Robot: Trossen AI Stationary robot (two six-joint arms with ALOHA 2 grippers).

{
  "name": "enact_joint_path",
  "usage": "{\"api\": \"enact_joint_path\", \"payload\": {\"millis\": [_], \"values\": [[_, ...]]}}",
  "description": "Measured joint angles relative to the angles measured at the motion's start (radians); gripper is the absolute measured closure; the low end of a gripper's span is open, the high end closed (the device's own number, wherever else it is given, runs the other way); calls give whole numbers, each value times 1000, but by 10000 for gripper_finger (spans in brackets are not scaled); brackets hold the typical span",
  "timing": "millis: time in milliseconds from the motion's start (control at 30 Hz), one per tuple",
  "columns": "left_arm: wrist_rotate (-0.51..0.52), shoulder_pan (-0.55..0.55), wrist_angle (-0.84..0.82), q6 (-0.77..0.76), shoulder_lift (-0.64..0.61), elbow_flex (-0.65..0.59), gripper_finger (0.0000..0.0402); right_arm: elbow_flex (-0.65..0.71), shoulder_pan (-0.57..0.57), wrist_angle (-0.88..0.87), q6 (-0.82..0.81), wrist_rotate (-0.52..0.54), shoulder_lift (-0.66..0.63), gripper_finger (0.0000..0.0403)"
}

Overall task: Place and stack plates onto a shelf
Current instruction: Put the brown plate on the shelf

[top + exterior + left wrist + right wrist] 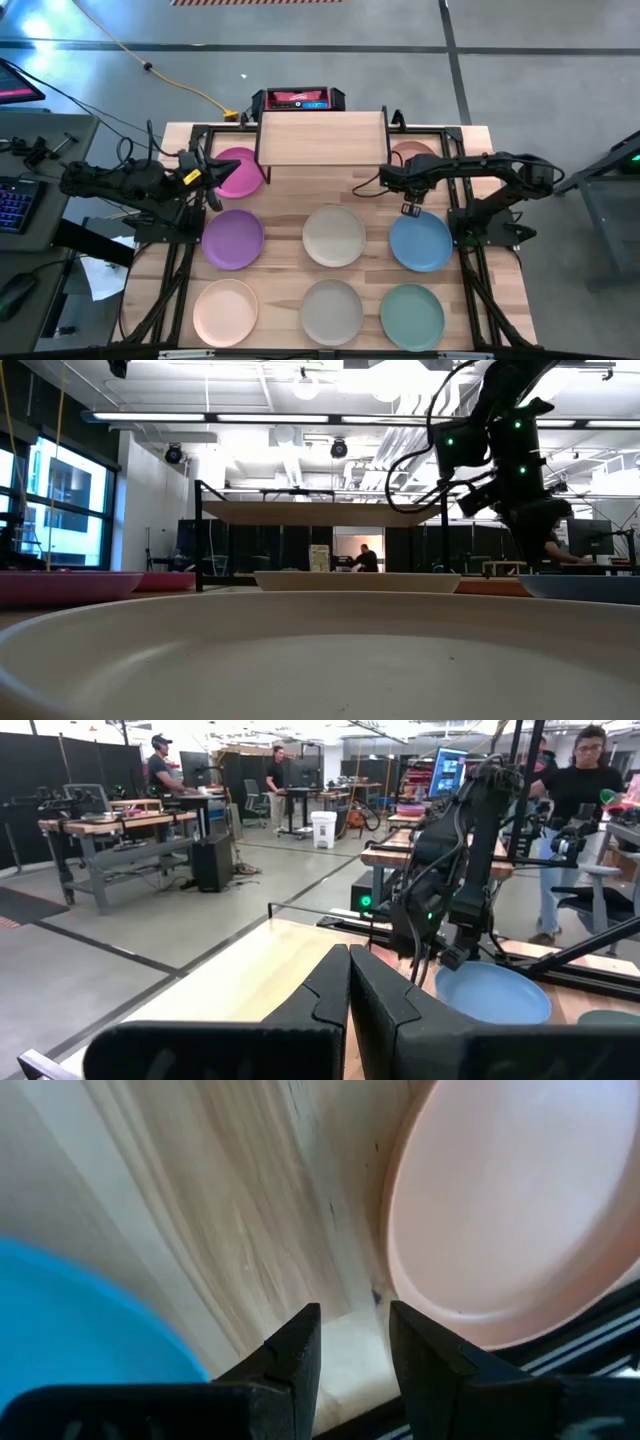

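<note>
Peach plate (411, 150) half hidden under shelf (322, 137), right arm.

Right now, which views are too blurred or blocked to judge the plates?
Low view: a cream plate fills the foreground, soft and out of focus. Right wrist view: blue plate and peach plate blurred from closeness. High view: sharp, evenly lit.

Left claw (213, 176) fingers pressed together, arm extended inward, right claw (408, 208) parted, pointing down
</note>
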State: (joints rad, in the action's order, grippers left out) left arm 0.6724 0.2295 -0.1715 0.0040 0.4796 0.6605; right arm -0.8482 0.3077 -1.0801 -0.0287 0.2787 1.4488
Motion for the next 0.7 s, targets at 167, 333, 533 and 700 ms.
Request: {"api": "enact_joint_path", "payload": {"millis": [167,333,533,700], "values": [[0,0,-19,0,0,0,399,0,0,-23,-37,-1,-92,300],[0,0,-23,0,0,0,399,0,16,-68,-69,-8,-172,300],[0,0,-23,0,0,0,399,0,75,-80,-233,-63,-280,300],[0,0,-21,0,0,0,399,0,156,-80,-365,-88,-371,300]]}}
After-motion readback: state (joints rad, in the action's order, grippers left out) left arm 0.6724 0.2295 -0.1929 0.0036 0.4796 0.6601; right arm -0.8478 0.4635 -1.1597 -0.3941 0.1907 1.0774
